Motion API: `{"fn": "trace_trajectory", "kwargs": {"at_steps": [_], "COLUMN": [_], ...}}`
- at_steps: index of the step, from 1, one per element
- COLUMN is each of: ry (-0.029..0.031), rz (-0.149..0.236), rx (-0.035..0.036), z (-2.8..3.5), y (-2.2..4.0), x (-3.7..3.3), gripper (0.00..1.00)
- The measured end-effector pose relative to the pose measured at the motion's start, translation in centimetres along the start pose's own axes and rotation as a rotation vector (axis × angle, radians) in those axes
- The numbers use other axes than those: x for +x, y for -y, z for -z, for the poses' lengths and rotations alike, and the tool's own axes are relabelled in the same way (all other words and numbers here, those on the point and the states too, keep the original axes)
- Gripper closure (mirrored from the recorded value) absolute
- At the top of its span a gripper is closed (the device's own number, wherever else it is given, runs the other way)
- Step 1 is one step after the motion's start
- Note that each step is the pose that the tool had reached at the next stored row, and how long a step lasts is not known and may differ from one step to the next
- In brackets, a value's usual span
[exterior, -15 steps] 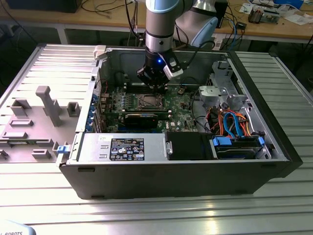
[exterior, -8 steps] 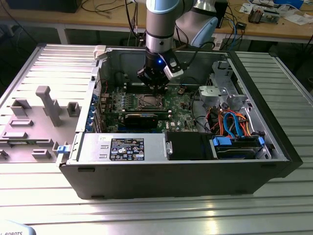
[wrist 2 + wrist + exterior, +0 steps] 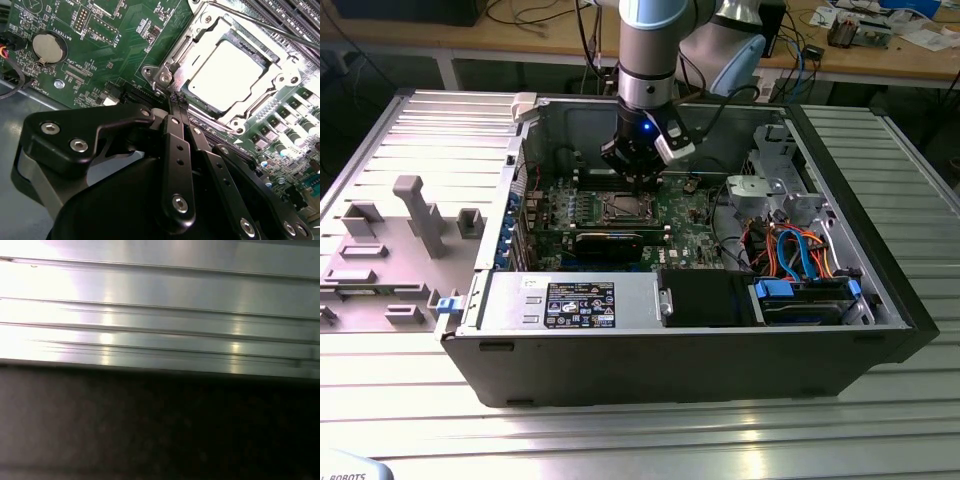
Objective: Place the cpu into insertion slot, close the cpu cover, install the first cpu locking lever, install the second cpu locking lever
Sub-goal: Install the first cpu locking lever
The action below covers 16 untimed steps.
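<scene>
The claw (image 3: pixel 177 102) has its two black fingers pressed together, nothing between them, tips down at the edge of the insertion slot (image 3: pixel 172 75) on the green motherboard (image 3: pixel 100 45). In the second wrist view the cpu (image 3: pixel 227 72) sits in the socket, its top washed out by glare, with the cpu cover (image 3: pixel 200 37) lying closed over it as a silver frame. I cannot tell whether the thin levers along the frame are latched; the claw's own body blocks the near side.

From the exterior view, the claw (image 3: pixel 642 178) hangs inside the open computer case (image 3: pixel 670 360), beside the socket (image 3: pixel 623 208). The case lies on a ribbed metal table (image 3: pixel 640 440), with a grey fixture tray (image 3: pixel 390 260) at the exterior view's left and a wooden bench (image 3: pixel 880 60) behind. The first wrist view gives blurred metal ribs (image 3: pixel 160 315) over darkness.
</scene>
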<state>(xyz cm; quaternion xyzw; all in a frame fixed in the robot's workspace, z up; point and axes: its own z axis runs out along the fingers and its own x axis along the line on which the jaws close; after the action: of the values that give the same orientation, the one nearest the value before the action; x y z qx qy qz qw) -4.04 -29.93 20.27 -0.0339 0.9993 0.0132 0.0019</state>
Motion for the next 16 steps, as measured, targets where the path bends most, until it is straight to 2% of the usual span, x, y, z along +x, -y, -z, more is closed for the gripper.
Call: {"fn": "trace_trajectory", "kwargs": {"at_steps": [5,16], "ry": [-0.0025,-0.0029], "rz": [0.0,0.0], "rx": [-0.0003,-0.001], "z": [0.0,0.15], "y": [-0.01,0.01], "x": [-0.01,-0.19], "gripper": [0.89,0.89]}}
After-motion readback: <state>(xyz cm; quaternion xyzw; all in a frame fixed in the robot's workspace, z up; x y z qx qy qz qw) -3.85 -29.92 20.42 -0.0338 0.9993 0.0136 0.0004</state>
